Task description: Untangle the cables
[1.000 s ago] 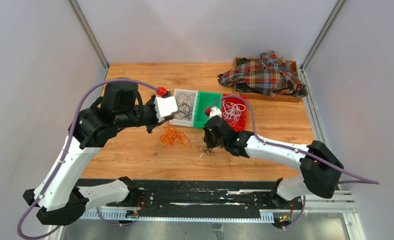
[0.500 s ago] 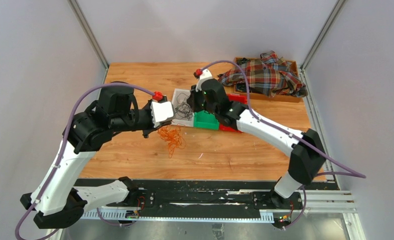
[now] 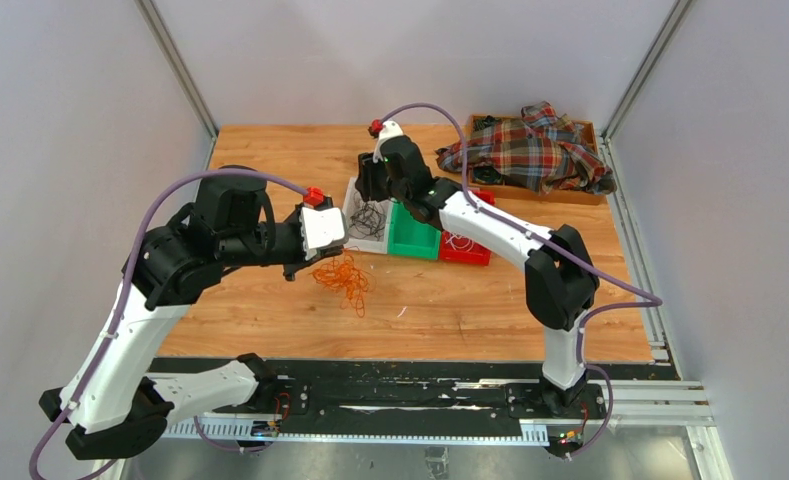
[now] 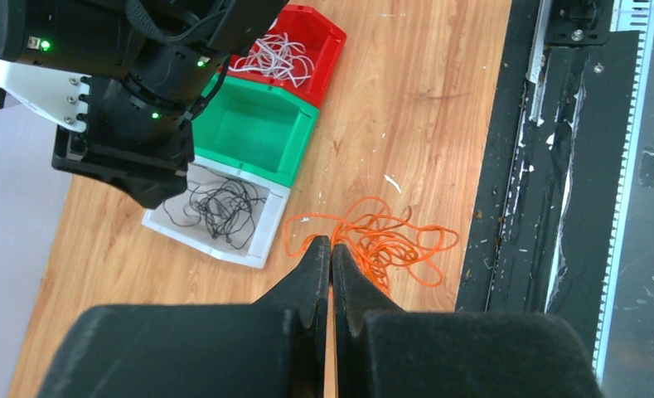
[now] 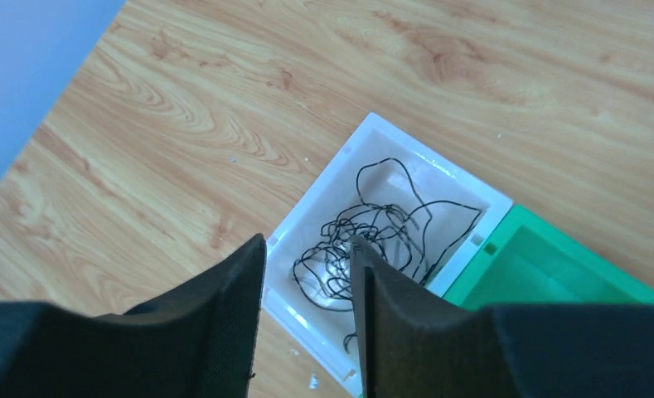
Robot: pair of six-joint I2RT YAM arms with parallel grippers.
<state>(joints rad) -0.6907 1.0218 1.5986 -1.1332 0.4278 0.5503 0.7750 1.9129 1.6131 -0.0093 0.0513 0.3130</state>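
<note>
Table [image 3: 270,160]: wood, colours kept apart.
Left gripper [image 4: 331,246]: pressed together, apparently pinching orange cables [image 4: 394,249], likely for lifting.
Right gripper [image 5: 305,249]: spread above black cables [image 5: 389,228] in white bin [image 5: 327,178].

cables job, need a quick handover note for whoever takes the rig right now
Left end effector: shut, holding the orange cables.
Right end effector: open, empty, above the white bin.
Done: black cables in the white bin, white cables in the red bin.
Left: orange cables hang tangled from the left end effector; the green bin is empty, likely theirs.
</note>
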